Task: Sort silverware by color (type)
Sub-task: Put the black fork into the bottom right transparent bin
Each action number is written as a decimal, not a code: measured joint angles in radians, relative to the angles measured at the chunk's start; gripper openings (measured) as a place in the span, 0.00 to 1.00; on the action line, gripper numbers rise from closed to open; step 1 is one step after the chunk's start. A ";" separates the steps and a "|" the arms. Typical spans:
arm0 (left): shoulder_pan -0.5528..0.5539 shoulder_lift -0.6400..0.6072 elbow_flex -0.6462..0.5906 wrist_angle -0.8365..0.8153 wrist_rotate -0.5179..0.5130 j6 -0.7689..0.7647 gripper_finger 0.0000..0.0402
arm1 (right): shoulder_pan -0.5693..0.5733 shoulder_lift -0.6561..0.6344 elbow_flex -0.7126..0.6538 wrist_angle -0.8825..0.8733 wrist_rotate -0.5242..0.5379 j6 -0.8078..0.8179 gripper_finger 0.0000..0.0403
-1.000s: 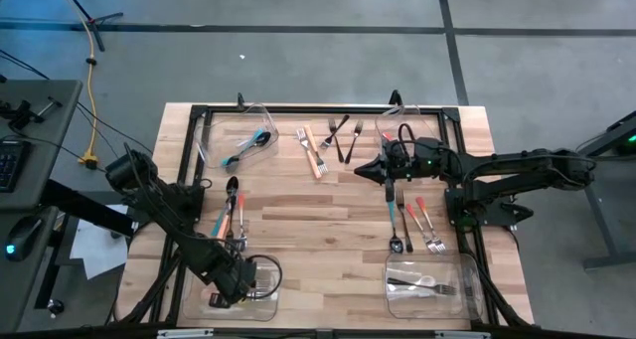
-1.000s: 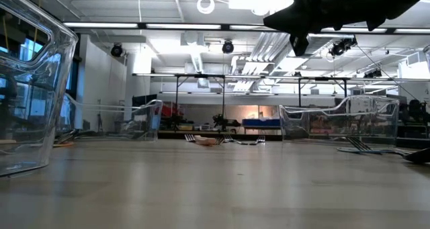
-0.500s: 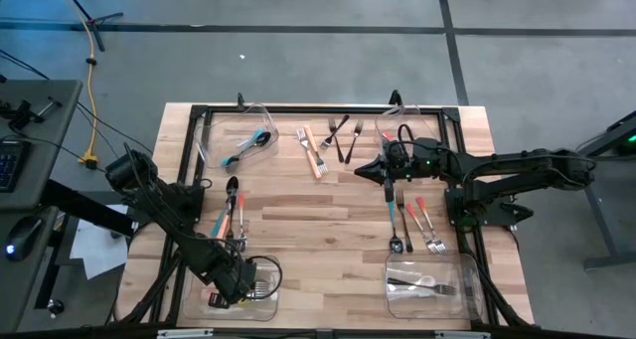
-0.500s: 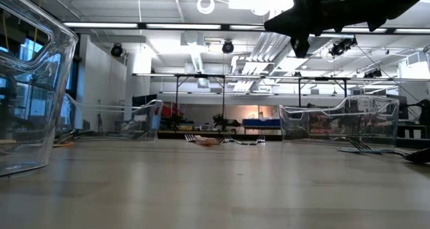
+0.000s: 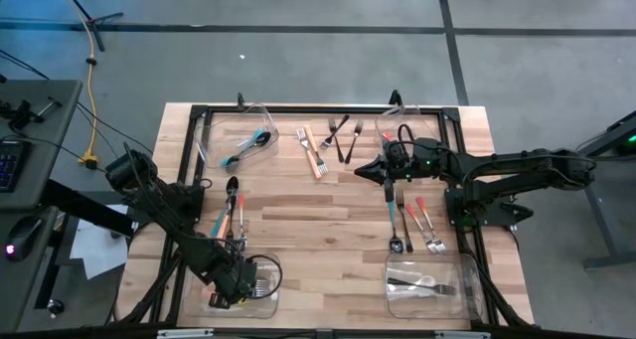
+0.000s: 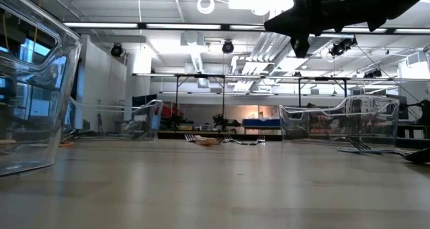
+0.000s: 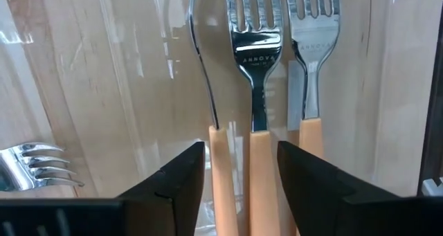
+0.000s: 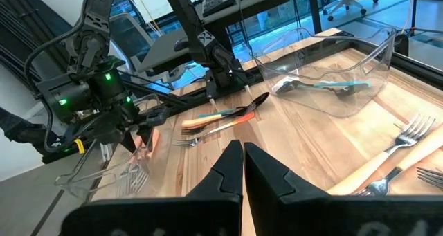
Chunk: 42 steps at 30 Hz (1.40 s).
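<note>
Wood, clear plastic and polished steel

The table (image 5: 328,205) is pale planked wood with a smooth, faintly sheened top, framed in matt black metal. The bins (image 6: 30,95) are clear glossy plastic that catches reflections. The fork heads (image 7: 255,28) are mirror-bright polished metal on matt orange handles (image 7: 261,180), which look like smooth plastic. The left gripper's fingers (image 7: 173,184) are matt black.

Your left gripper (image 7: 239,184) hemmed inside near-left bin (image 5: 260,304), orange-handled forks (image 7: 257,91) between open fingers. Table centre (image 5: 318,215) bare, open passage. Right gripper (image 5: 389,180), fingers together, hangs over forks (image 5: 412,225) near right frame.
</note>
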 joint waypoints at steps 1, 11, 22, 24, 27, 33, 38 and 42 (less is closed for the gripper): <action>0.002 0.000 0.000 0.000 0.000 0.000 0.44 | 0.000 0.000 0.000 0.000 0.000 0.000 0.00; 0.056 -0.070 0.028 -0.070 0.076 0.043 0.44 | 0.000 0.000 0.000 0.000 0.000 0.000 0.00; 0.211 -0.506 0.099 -0.199 -0.188 0.135 0.44 | 0.000 0.000 0.000 -0.007 -0.001 -0.043 0.00; 0.270 -0.584 0.104 -0.183 -0.321 0.174 0.44 | 0.000 0.000 0.000 -0.007 -0.001 -0.043 0.00; 0.381 -0.685 0.105 -0.138 -0.497 0.232 0.44 | 0.000 0.000 0.000 -0.003 -0.001 -0.042 0.00; 0.601 -0.826 0.067 0.143 -0.599 0.424 0.44 | 0.000 0.000 0.000 0.047 -0.001 -0.044 0.00; 0.709 -0.897 -0.071 0.500 -0.506 0.583 0.44 | 0.000 0.000 0.000 0.084 -0.002 -0.044 0.00; 0.777 -0.902 -0.214 0.727 -0.366 0.563 0.44 | 0.000 0.000 0.000 0.115 -0.001 -0.018 0.00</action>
